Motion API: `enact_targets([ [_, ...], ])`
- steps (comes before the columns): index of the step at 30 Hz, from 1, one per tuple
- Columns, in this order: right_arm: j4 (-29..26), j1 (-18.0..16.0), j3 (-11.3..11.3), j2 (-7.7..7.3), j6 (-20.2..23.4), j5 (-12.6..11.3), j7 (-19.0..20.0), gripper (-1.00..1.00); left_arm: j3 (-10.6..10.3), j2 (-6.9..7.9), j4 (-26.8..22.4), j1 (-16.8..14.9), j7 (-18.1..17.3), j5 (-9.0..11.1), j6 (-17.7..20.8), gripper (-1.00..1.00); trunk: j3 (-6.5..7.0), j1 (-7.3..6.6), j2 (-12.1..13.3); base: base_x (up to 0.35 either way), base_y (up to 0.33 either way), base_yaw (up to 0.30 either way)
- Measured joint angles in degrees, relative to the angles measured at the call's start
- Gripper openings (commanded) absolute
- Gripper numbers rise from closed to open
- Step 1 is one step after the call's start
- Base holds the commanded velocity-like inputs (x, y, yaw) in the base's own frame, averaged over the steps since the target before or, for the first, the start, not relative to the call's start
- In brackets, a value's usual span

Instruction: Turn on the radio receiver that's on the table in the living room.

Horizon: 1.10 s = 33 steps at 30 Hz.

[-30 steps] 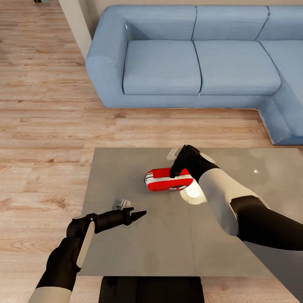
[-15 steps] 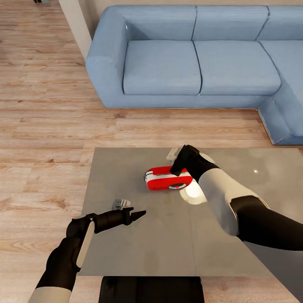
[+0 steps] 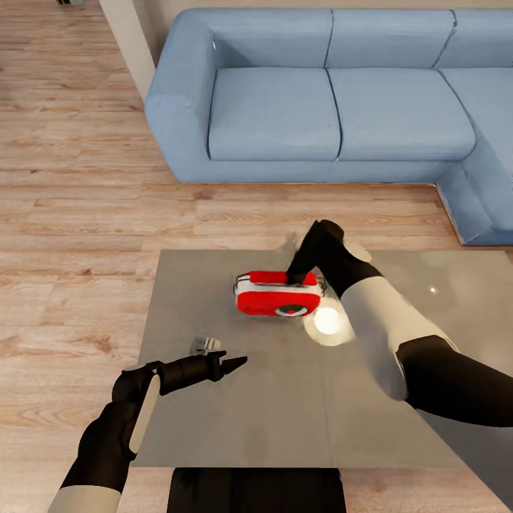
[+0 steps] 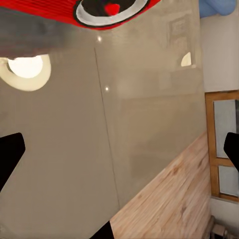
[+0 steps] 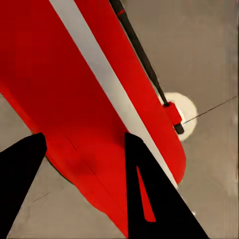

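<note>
The red radio receiver (image 3: 276,293) with white trim is held just above the glossy grey table (image 3: 235,420) by my right gripper, its round dial (image 3: 292,310) facing me. My right gripper (image 3: 296,274) comes down from the sofa side onto the radio's top edge. In the right wrist view its fingers (image 5: 149,199) are partly closed, gripping the red radio (image 5: 74,99) with its thin dark handle (image 5: 142,59). My left gripper (image 3: 231,365) hovers over the table's near left part, well short of the radio, open and holding nothing. The left wrist view has the radio's dial (image 4: 107,7) beyond it.
A light-blue sectional sofa (image 3: 335,107) runs along the far side and down the right. Light wood plank floor (image 3: 71,214) surrounds the table. A bright lamp reflection (image 3: 328,322) glows on the tabletop beside the radio. The table's left edge (image 3: 146,342) lies close to my left arm.
The radio has gone from lying tilted to being held off the table and shifted slightly left and away. My right gripper has risen and moved away with it. The left arm has not moved.
</note>
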Motion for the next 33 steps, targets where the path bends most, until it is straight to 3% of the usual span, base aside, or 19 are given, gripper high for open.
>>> enact_targets([
  [2, -7.66, -0.07, 0.2, -0.05, -1.44, 1.98, -0.41, -1.0, 0.01, 0.0, -0.01, 0.01, 0.0, 0.02, 0.01, 1.0, 0.01, -0.02, -0.04, 0.0, 0.0, 0.0],
  [7, -8.26, -0.03, 0.27, -0.1, -0.5, 1.61, 2.57, -1.0, 0.01, 0.0, -0.01, 0.01, 0.0, 0.01, 0.01, 1.0, 0.0, -0.01, -0.01, 0.0, 0.0, 0.0],
  [20, -8.71, -0.03, 0.2, -0.2, -0.48, 1.43, 3.29, -1.0, 0.01, 0.0, -0.01, 0.01, 0.0, 0.01, 0.01, 1.0, 0.0, -0.01, -0.01, 0.0, 0.0, 0.0],
  [23, -8.71, -0.06, -0.09, -0.26, -0.25, 0.95, 5.15, -1.0, 0.0, 0.0, -0.01, 0.01, 0.01, 0.01, 0.01, 1.0, 0.0, -0.01, -0.01, 0.0, 0.0, 0.0],
  [25, -8.62, -0.08, -2.12, -1.12, 0.18, 0.42, 10.91, -1.0, 0.01, -0.01, -0.02, 0.01, 0.01, 0.01, 0.01, 1.0, 0.0, -0.02, -0.01, 0.0, 0.0, 0.0],
  [28, -8.71, -0.11, -5.59, -2.77, -0.26, 0.73, 14.33, -1.0, 0.01, 0.0, -0.02, 0.01, 0.0, 0.01, 0.01, 1.0, 0.0, -0.01, -0.01, 0.0, 0.0, 0.0],
  [29, -8.72, -0.12, -9.27, -3.89, 0.38, 0.51, 15.99, -1.0, 0.01, -0.04, -0.02, 0.01, 0.0, 0.01, 0.01, 1.0, 0.01, -0.01, -0.02, 0.0, 0.0, 0.0],
  [31, -8.71, -0.12, -11.54, -4.88, 0.79, 0.79, 16.77, -1.0, 0.01, -0.06, -0.02, 0.01, 0.0, 0.01, 0.01, 1.0, 0.0, -0.01, -0.02, 0.0, 0.0, 0.0],
  [33, -8.71, -0.12, -12.34, -5.68, 0.98, 0.77, 17.05, -1.0, 0.01, -0.07, -0.02, 0.01, 0.0, 0.01, 0.01, 1.0, 0.0, -0.01, -0.01, 0.0, 0.0, 0.0],
])
